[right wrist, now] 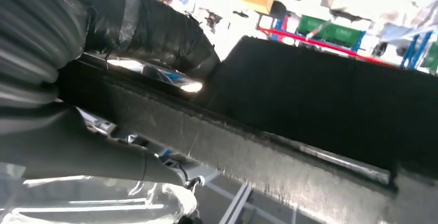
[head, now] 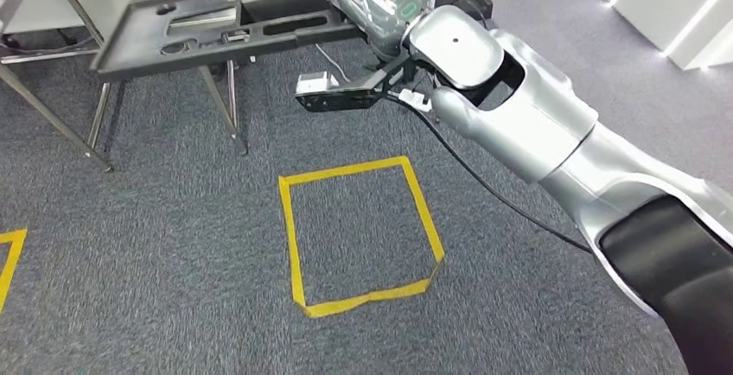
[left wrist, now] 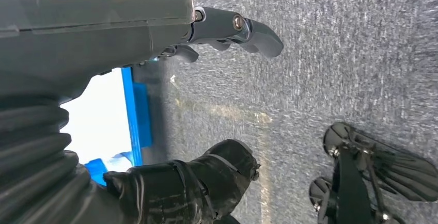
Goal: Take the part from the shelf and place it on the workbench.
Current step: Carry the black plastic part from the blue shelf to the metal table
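The long black moulded part (head: pixel 251 25) lies tilted across a metal-legged stand.

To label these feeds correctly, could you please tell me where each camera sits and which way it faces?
Head view: high on the body, facing forward and down at carpet, a yellow tape square and the black part on a metal stand; the right arm reaches in.
Left wrist view: behind the left robot hand, fingers apart, facing the carpet.
Right wrist view: behind the right robot hand, gripping the black part's edge.
Shared: head and right wrist views show that part.
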You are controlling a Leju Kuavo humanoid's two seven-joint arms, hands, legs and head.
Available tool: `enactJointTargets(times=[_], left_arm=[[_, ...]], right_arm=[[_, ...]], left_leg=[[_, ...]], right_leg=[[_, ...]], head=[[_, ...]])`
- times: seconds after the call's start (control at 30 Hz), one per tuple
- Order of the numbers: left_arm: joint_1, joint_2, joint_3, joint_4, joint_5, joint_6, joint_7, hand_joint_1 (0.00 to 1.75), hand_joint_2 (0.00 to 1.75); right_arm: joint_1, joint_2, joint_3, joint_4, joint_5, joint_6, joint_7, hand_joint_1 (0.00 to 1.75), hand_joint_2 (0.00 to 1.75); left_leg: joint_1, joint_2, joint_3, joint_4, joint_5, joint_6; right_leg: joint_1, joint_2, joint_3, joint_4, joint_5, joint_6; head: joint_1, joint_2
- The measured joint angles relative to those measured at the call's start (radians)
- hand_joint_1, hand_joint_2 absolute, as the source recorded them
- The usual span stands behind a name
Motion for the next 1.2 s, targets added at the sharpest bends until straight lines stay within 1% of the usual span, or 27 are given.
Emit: enactJointTargets(times=[0.07, 0.13, 0.2, 0.23, 0.27, 0.3, 0.33, 0.37, 0.4, 0.43, 0.47, 0.57, 0.6, 0.63, 0.67, 0.73, 0.77, 0.8, 0.83, 0.9, 0.93, 0.97, 1.0, 1.03, 1.1, 1.13, 1.2], left_arm=[[0.002, 0.002, 0.000, 0.000, 0.000, 0.001, -0.001, 0.00, 1.75], [0.003, 0.004, 0.000, 0.000, 0.001, 0.003, -0.004, 0.00, 1.75], [0.002, 0.004, 0.000, 0.000, 0.002, 0.003, -0.011, 0.00, 1.75], [0.002, 0.004, 0.000, 0.000, 0.002, 0.003, -0.015, 0.00, 1.75], [0.002, 0.004, 0.000, 0.000, 0.001, 0.002, -0.020, 0.00, 1.75], [0.002, 0.005, 0.000, 0.000, 0.001, 0.002, -0.024, 0.00, 1.75], [0.003, 0.005, 0.000, 0.000, 0.001, 0.002, -0.027, 0.00, 1.75], [0.003, 0.005, 0.000, 0.000, 0.000, 0.002, -0.029, 0.00, 1.75], [0.002, 0.005, 0.000, 0.000, -0.001, 0.003, -0.031, 0.00, 1.75], [0.001, 0.005, 0.000, 0.000, -0.002, 0.004, -0.033, 0.00, 1.75], [0.001, 0.005, 0.000, 0.000, -0.003, 0.006, -0.035, 0.00, 1.75], [0.000, 0.006, 0.000, 0.000, -0.005, 0.014, -0.038, 0.00, 1.75], [0.000, 0.006, 0.000, 0.000, -0.006, 0.017, -0.039, 0.00, 1.75], [0.000, 0.006, 0.000, 0.000, -0.007, 0.020, -0.039, 0.00, 1.75], [0.000, 0.006, 0.000, 0.000, -0.009, 0.023, -0.039, 0.00, 1.75], [0.000, 0.007, 0.000, 0.000, -0.011, 0.028, -0.039, 0.00, 1.75], [-0.001, 0.007, 0.000, 0.000, -0.011, 0.030, -0.039, 0.00, 1.75], [-0.001, 0.007, 0.000, 0.000, -0.012, 0.032, -0.040, 0.00, 1.75], [-0.001, 0.007, 0.000, 0.000, -0.012, 0.033, -0.040, 0.00, 1.75], [-0.001, 0.006, 0.000, 0.000, -0.012, 0.031, -0.041, 0.00, 1.75], [-0.001, 0.006, 0.000, 0.000, -0.012, 0.029, -0.041, 0.00, 1.75], [-0.001, 0.007, 0.000, 0.000, -0.012, 0.026, -0.041, 0.00, 1.75], [-0.001, 0.007, 0.000, 0.000, -0.012, 0.024, -0.040, 0.00, 1.75], [-0.001, 0.007, 0.000, 0.000, -0.013, 0.022, -0.040, 0.00, 1.75], [0.000, 0.008, 0.000, 0.000, -0.013, 0.021, -0.039, 0.00, 1.75], [0.000, 0.008, 0.000, 0.000, -0.013, 0.021, -0.039, 0.00, 1.75], [-0.001, 0.008, 0.000, 0.000, -0.013, 0.022, -0.039, 0.00, 1.75]], right_arm=[[0.000, 0.000, 0.000, 0.000, 0.002, 0.000, -0.002, 1.75, 1.75], [-0.002, 0.001, 0.000, 0.000, 0.002, -0.001, -0.002, 1.75, 1.75], [-0.003, 0.001, 0.000, 0.000, 0.003, 0.000, -0.003, 1.75, 1.75], [-0.002, 0.001, 0.000, 0.000, 0.003, 0.000, -0.003, 1.75, 1.75], [0.000, 0.001, 0.001, 0.000, 0.003, 0.000, -0.004, 1.75, 1.75], [0.002, 0.001, 0.001, 0.000, 0.003, 0.000, -0.005, 1.75, 1.75], [0.004, 0.001, 0.002, 0.000, 0.003, 0.000, -0.005, 1.75, 1.75], [0.004, 0.001, 0.002, 0.000, 0.003, 0.000, -0.005, 1.75, 1.75], [0.003, 0.001, 0.002, 0.000, 0.003, 0.000, -0.005, 1.75, 1.75], [0.001, 0.001, 0.002, 0.000, 0.003, 0.000, -0.005, 1.75, 1.75], [0.000, 0.001, 0.002, 0.001, 0.003, 0.000, -0.005, 1.75, 1.75], [-0.001, 0.001, 0.002, 0.001, 0.004, 0.000, -0.005, 1.75, 1.75], [-0.001, 0.001, 0.002, 0.001, 0.004, 0.000, -0.005, 1.75, 1.75], [-0.001, 0.000, 0.002, 0.001, 0.004, 0.000, -0.005, 1.75, 1.75], [-0.002, 0.000, 0.002, 0.001, 0.004, 0.001, -0.005, 1.75, 1.75], [0.000, 0.000, 0.002, 0.001, 0.004, 0.001, -0.005, 1.75, 1.75], [0.003, 0.000, 0.002, 0.002, 0.004, 0.001, -0.005, 1.75, 1.75], [0.006, 0.000, 0.003, 0.002, 0.004, 0.001, -0.005, 1.75, 1.75], [0.008, 0.000, 0.003, 0.002, 0.004, 0.001, -0.005, 1.75, 1.75], [0.008, 0.000, 0.003, 0.003, 0.004, 0.001, -0.005, 1.75, 1.75], [0.007, 0.001, 0.003, 0.004, 0.004, 0.000, -0.005, 1.75, 1.75], [0.005, 0.001, 0.003, 0.004, 0.004, 0.000, -0.004, 1.75, 1.75], [0.003, 0.002, 0.003, 0.004, 0.004, 0.000, -0.004, 1.75, 1.75], [0.001, 0.004, 0.003, 0.004, 0.004, 0.000, -0.004, 1.75, 1.75], [0.000, 0.007, 0.004, 0.004, 0.004, 0.000, -0.004, 1.75, 1.75], [-0.001, 0.008, 0.004, 0.005, 0.004, -0.001, -0.004, 1.75, 1.75], [-0.003, 0.010, 0.004, 0.007, 0.005, -0.001, -0.004, 1.75, 1.75]], left_leg=[[0.000, 0.000, 0.001, -0.001, -0.003, -0.010], [-0.001, 0.022, -0.015, 0.040, -0.032, -0.020], [0.004, 0.051, -0.067, 0.155, -0.090, -0.032], [0.009, 0.058, -0.097, 0.215, -0.112, -0.038], [0.012, 0.062, -0.116, 0.252, -0.119, -0.043], [0.016, 0.064, -0.117, 0.251, -0.107, -0.048], [0.019, 0.067, -0.099, 0.212, -0.080, -0.052], [0.022, 0.071, -0.065, 0.143, -0.046, -0.056], [0.022, 0.075, -0.030, 0.078, -0.022, -0.058], [0.021, 0.076, -0.005, 0.028, -0.008, -0.055], [0.019, 0.077, 0.009, 0.002, -0.005, -0.050], [0.016, 0.069, 0.011, -0.003, -0.008, -0.024], [0.016, 0.067, 0.014, -0.005, -0.007, -0.016], [0.017, 0.066, 0.017, -0.008, -0.006, -0.009], [0.017, 0.066, 0.020, -0.010, -0.007, -0.004], [0.013, 0.065, 0.023, -0.010, -0.009, 0.004], [0.011, 0.063, 0.024, -0.009, -0.011, 0.006], [0.009, 0.060, 0.027, -0.009, -0.014, 0.007], [0.008, 0.057, 0.030, -0.008, -0.016, 0.008], [0.006, 0.050, 0.038, -0.008, -0.021, 0.006], [0.005, 0.047, 0.039, -0.007, -0.024, 0.002], [0.004, 0.046, 0.039, -0.008, -0.025, -0.002], [0.005, 0.046, 0.039, -0.009, -0.026, -0.007], [0.005, 0.045, 0.038, -0.010, -0.026, -0.013], [0.009, 0.049, 0.036, -0.005, -0.033, -0.024], [0.008, 0.053, 0.026, 0.017, -0.046, -0.029], [0.010, 0.061, -0.022, 0.118, -0.093, -0.038]], right_leg=[[-0.003, -0.006, 0.007, -0.011, 0.004, -0.004], [-0.011, -0.012, 0.019, -0.026, 0.009, -0.011], [-0.014, -0.017, 0.024, -0.031, 0.009, -0.015], [-0.014, -0.019, 0.025, -0.030, 0.008, -0.015], [-0.015, -0.020, 0.025, -0.030, 0.007, -0.015], [-0.017, -0.022, 0.026, -0.028, 0.005, -0.013], [-0.020, -0.023, 0.027, -0.026, 0.003, -0.010], [-0.023, -0.024, 0.028, -0.022, -0.001, -0.004], [-0.024, -0.026, 0.028, -0.017, -0.006, 0.003], [-0.023, -0.027, 0.027, -0.013, -0.009, 0.009], [-0.021, -0.027, 0.026, -0.011, -0.012, 0.015], [-0.020, -0.029, 0.026, -0.011, -0.015, 0.030], [-0.021, -0.029, 0.021, 0.002, -0.025, 0.034], [-0.022, -0.028, 0.008, 0.032, -0.042, 0.036], [-0.022, -0.026, -0.017, 0.083, -0.068, 0.038], [-0.020, -0.022, -0.087, 0.218, -0.121, 0.037], [-0.020, -0.021, -0.115, 0.267, -0.131, 0.037], [-0.019, -0.021, -0.128, 0.282, -0.121, 0.034], [-0.019, -0.021, -0.120, 0.255, -0.094, 0.030], [-0.014, -0.018, -0.060, 0.120, -0.023, 0.016], [-0.011, -0.016, -0.030, 0.056, -0.001, 0.010], [-0.007, -0.015, -0.009, 0.014, 0.009, 0.007], [-0.004, -0.013, 0.000, -0.005, 0.007, 0.005], [-0.002, -0.014, 0.004, -0.010, 0.007, 0.005], [-0.007, -0.016, 0.012, -0.021, 0.009, -0.001], [-0.010, -0.017, 0.018, -0.028, 0.010, -0.005], [-0.014, -0.020, 0.027, -0.035, 0.009, -0.010]], head=[[0.001, 0.000], [-0.002, 0.000], [-0.005, 0.000], [-0.006, 0.000], [-0.006, 0.000], [-0.005, 0.000], [-0.006, 0.000], [-0.006, 0.000], [-0.006, 0.000], [-0.006, 0.000], [-0.006, 0.000], [-0.006, 0.000], [-0.005, 0.000], [-0.003, 0.000], [-0.001, 0.000], [0.001, 0.000], [0.001, 0.000], [0.000, 0.000], [0.001, 0.000], [0.001, 0.000], [0.000, 0.000], [0.000, 0.000], [0.000, 0.000], [-0.001, 0.000], [-0.001, 0.000], [-0.001, 0.000], [-0.003, 0.000]])
